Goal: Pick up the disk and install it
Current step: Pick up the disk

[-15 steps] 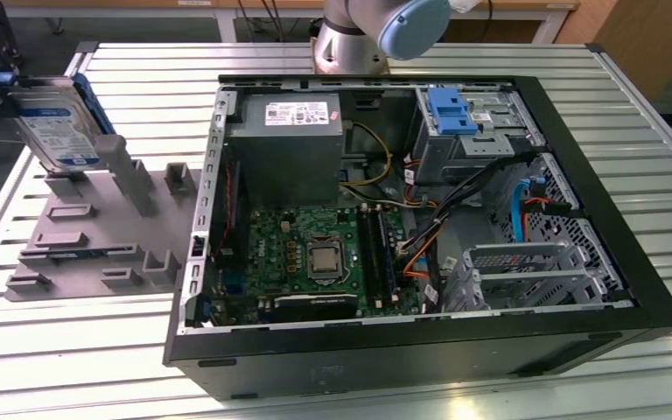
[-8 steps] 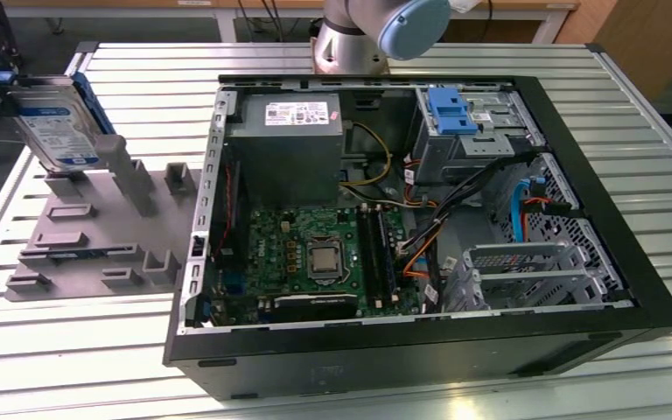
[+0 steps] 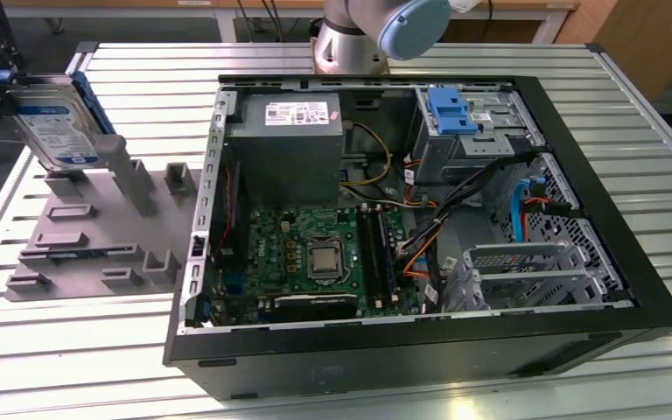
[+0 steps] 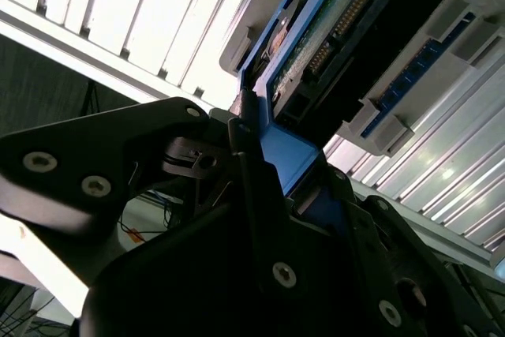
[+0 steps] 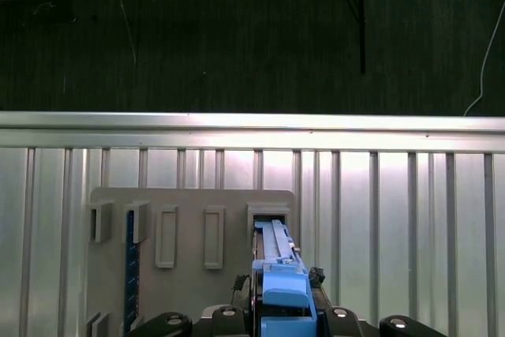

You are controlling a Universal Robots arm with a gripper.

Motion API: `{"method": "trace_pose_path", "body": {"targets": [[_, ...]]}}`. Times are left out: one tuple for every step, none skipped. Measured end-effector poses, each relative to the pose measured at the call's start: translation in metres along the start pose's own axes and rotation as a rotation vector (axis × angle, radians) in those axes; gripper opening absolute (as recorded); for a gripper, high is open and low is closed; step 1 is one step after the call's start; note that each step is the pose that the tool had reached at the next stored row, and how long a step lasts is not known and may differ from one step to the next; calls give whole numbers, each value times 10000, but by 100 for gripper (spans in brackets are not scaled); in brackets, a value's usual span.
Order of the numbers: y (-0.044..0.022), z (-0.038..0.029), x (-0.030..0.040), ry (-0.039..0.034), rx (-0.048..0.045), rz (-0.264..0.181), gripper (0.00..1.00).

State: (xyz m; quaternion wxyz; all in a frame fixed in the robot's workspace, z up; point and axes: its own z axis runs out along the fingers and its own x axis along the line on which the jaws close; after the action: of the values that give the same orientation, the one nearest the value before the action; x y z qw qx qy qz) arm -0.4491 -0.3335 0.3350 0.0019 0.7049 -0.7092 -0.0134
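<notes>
Disk [image 3: 62, 122] is standing on edge, tilted, on the grey fixture block [image 3: 91, 236] at the exterior view's left, beside the open computer case [image 3: 430, 210]. In both wrist views the gripper [image 5: 282, 293] is reaching over the fixture, its jaws clamping the blue bracket [image 4: 288, 155]. The silver face is carrying a white-and-blue label.

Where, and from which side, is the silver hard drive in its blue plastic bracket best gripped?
Probably by the top edge of its blue plastic bracket, from above: the flat silver hard drive stands on end in the grey moulded fixture, lower end seated, top free.
</notes>
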Motion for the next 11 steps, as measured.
{"method": "trace_pose_path", "body": {"targets": [[0, -2, 0, 0, 0, 0, 36], [0, -4, 0, 0, -1, 0, 36], [0, -6, 0, 0, -1, 0, 36], [0, -9, 0, 0, -1, 0, 36], [1, -12, 0, 1, -2, 0, 36], [0, -15, 0, 0, 0, 0, 36], [0, -18, 0, 0, 0, 0, 36], [0, -20, 0, 0, 0, 0, 36], [1, -23, 0, 0, -1, 0, 36], [0, -26, 0, 0, 0, 0, 36], [1, -29, 0, 1, -1, 0, 36]]}}
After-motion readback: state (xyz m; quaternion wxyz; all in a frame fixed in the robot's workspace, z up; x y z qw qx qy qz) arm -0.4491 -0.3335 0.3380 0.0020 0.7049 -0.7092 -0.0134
